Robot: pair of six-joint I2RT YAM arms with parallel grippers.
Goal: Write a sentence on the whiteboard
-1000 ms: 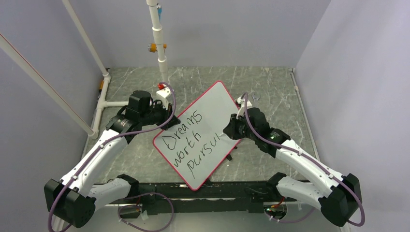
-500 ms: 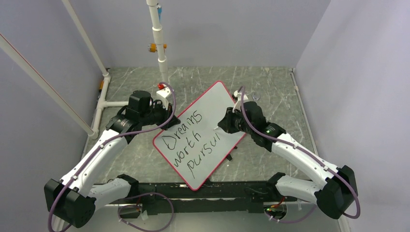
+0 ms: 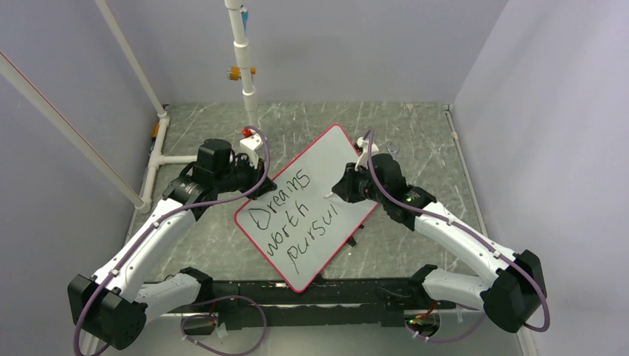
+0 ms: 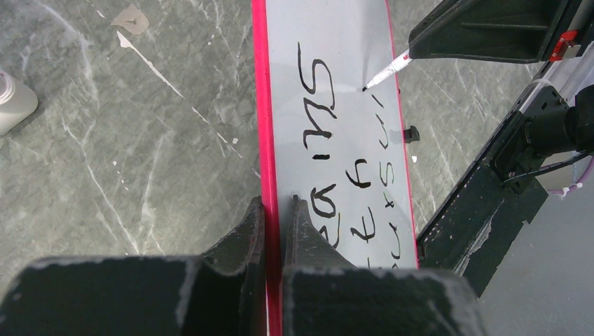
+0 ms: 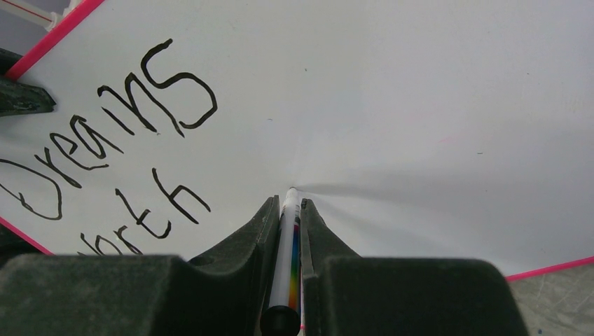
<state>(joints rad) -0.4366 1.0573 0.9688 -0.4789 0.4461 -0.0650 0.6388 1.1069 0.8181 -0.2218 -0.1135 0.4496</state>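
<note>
Clamped at its rim by the left gripper [image 4: 279, 203], the large white red-rimmed whiteboard [image 3: 330, 159] carries the black handwritten sentence [image 3: 293, 219] up to "Dreams worth pursui", so likely only "ng" remains for the slim white marker [image 5: 288, 238] clenched in the right gripper [image 5: 287, 203], its tip at bare board just ahead.

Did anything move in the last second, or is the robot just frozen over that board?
The right fingers, shut on the marker, slid a little farther from the arm bases and leftward over the whiteboard. The left fingers stayed clamped on its red edge, the board did not shift, and the sentence gained no visible letters.
</note>
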